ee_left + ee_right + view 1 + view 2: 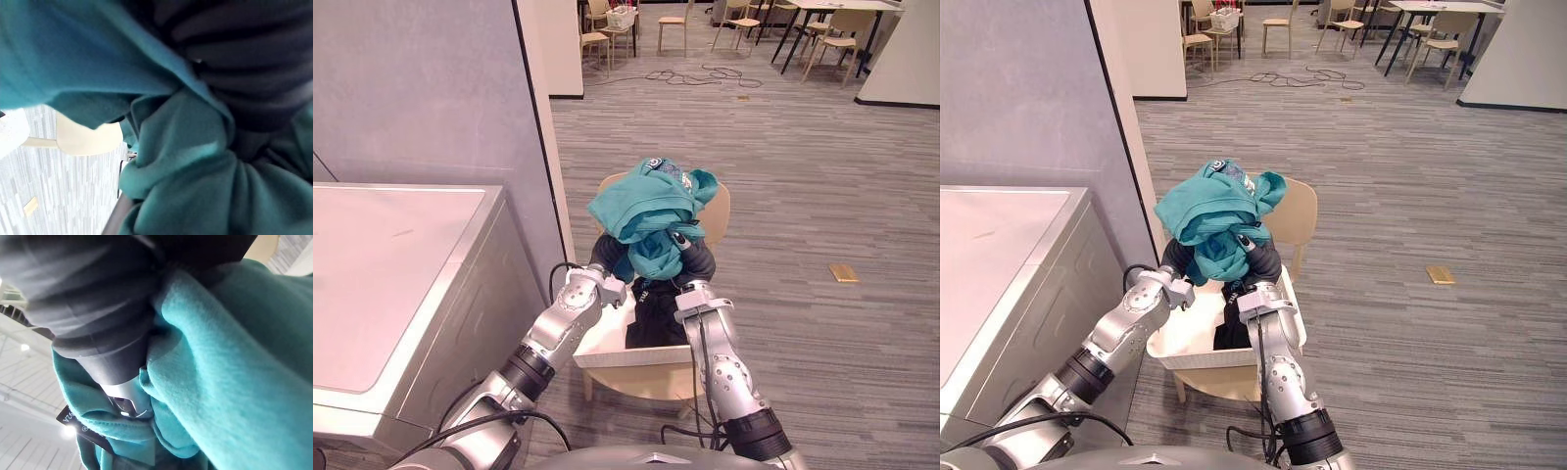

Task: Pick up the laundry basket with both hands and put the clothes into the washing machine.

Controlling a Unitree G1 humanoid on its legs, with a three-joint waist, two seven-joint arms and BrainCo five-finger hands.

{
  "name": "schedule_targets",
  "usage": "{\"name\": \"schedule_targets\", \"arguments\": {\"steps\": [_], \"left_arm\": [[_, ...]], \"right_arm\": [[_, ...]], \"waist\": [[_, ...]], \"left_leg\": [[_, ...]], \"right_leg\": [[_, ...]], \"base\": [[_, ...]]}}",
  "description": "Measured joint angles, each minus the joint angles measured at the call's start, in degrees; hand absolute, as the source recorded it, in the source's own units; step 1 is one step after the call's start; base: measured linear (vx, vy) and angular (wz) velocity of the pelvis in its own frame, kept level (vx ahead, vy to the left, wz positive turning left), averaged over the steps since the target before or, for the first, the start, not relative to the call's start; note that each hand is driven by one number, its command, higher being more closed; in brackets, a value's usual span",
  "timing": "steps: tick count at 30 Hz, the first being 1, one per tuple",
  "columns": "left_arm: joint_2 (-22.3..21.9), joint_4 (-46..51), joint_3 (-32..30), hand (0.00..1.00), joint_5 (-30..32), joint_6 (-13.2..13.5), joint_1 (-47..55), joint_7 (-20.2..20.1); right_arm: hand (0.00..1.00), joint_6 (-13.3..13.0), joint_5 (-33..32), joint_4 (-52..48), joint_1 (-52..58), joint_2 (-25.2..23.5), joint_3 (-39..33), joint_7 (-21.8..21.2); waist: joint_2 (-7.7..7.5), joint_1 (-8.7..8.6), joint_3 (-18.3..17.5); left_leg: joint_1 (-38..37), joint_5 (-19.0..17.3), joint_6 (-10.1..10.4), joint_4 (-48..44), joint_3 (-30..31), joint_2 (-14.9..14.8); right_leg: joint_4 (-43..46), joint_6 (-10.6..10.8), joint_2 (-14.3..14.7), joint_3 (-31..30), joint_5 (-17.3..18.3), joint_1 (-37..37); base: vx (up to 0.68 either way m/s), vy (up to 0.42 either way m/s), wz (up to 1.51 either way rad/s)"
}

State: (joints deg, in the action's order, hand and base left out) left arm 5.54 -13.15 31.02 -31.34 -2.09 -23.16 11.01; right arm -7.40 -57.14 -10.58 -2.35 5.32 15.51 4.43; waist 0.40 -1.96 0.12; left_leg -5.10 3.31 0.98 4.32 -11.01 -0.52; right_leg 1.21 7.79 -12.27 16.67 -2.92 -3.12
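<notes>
Both arms are raised over the laundry basket [628, 356], a white tub standing on the seat of a pale wooden chair [717, 210]. A teal sweatshirt [646, 208] is bunched and lifted clear of the basket, and is draped over both hands. The left hand [605, 252] shows as a dark ribbed cover under the left side of the bundle. The right hand [698, 260] shows the same way under the right side. Both hands are buried in the cloth, so it cannot be determined whether either one is clenched on the sweatshirt or merely carrying it. The wrist views confirm teal fabric pressed close against each dark cover.

A dark garment [656, 311] remains inside the basket, lying in its middle directly below the lifted bundle. The basket itself rests on the chair, and neither hand is on its rim.

The washing machine [396, 264] stands to the robot's left, just beside the chair, with its flat white top closed. A grey partition [431, 88] rises behind it. A small tan block [843, 273] lies on the floor, well apart to the right.
</notes>
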Motion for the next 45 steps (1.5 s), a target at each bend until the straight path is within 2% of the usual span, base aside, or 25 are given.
{"name": "schedule_targets", "arguments": {"steps": [8,15,16,22,27,29,36,45], "left_arm": [[0.1,-0.1,1.9,1.00,0.0,0.0,-0.9,0.0],[0.1,-1.1,3.1,1.00,0.0,-0.1,-0.9,-0.1],[0.1,-1.1,3.1,1.00,-0.1,-0.1,-0.9,-0.1],[0.3,-1.3,2.4,1.00,-2.8,-0.1,-0.8,0.0],[0.1,-2.9,-1.6,1.00,-4.6,-0.1,-0.8,0.0],[0.2,-3.3,-4.0,1.00,-4.6,-0.1,-0.2,0.1],[0.2,-3.3,-8.4,1.00,-4.6,-0.1,2.6,0.7],[0.0,-2.9,-13.6,1.00,-6.8,-0.1,3.7,1.5]], "right_arm": [[1.00,-0.1,-1.1,0.0,0.4,1.9,0.0,0.8],[1.00,0.9,-1.1,0.4,2.0,1.9,0.3,0.8],[0.00,1.0,-1.1,0.4,2.0,2.0,0.3,0.8],[0.00,1.8,-1.0,2.5,2.2,2.7,-0.4,-0.4],[0.00,5.2,-0.8,5.4,3.5,4.6,-2.1,-0.4],[0.00,6.4,1.5,5.5,4.8,4.9,-3.9,-0.3],[0.00,7.2,3.6,5.4,6.2,5.1,-10.7,-0.4],[0.00,7.6,5.8,5.4,6.5,4.9,-12.2,-0.5]], "waist": [[-0.57,-0.35,-0.4],[-1.38,-0.20,-1.0],[-1.46,-0.27,-1.0],[-1.84,0.00,-1.3],[-2.50,0.08,-1.4],[-2.93,0.04,-1.6],[-3.54,0.01,-1.5],[-3.51,-0.12,-1.5]], "left_leg": [[0.0,0.3,0.1,0.0,1.5,-0.1],[0.0,0.4,0.1,0.0,1.5,-0.2],[0.0,0.4,0.1,0.0,1.5,-0.2],[-0.1,0.6,0.1,0.0,1.6,-0.3],[-0.2,0.7,0.1,0.0,1.6,-0.4],[-0.3,0.7,0.2,0.1,1.5,-0.4],[-1.0,0.5,0.3,0.5,0.2,-0.4],[-1.2,0.5,0.3,0.5,-0.5,-0.4]], "right_leg": [[-0.2,0.0,0.0,1.3,0.0,-1.0],[0.0,-0.1,0.0,1.2,0.1,-0.9],[0.0,-0.1,0.0,1.2,0.1,-0.9],[0.1,-0.1,0.0,1.2,0.1,-0.9],[0.2,-0.1,0.0,1.1,0.1,-1.0],[0.2,-0.1,0.1,1.0,0.1,-1.0],[0.2,-0.2,0.3,-0.4,0.0,-0.9],[0.2,-0.3,0.5,-1.1,0.0,-0.6]], "base": [[-0.01,-0.008,0.09],[0.00,-0.001,0.01],[0.00,0.000,0.00],[0.00,0.000,0.00],[0.00,0.000,0.00],[0.00,0.000,0.00],[-0.01,0.002,-0.09],[0.00,0.002,-0.03]]}}
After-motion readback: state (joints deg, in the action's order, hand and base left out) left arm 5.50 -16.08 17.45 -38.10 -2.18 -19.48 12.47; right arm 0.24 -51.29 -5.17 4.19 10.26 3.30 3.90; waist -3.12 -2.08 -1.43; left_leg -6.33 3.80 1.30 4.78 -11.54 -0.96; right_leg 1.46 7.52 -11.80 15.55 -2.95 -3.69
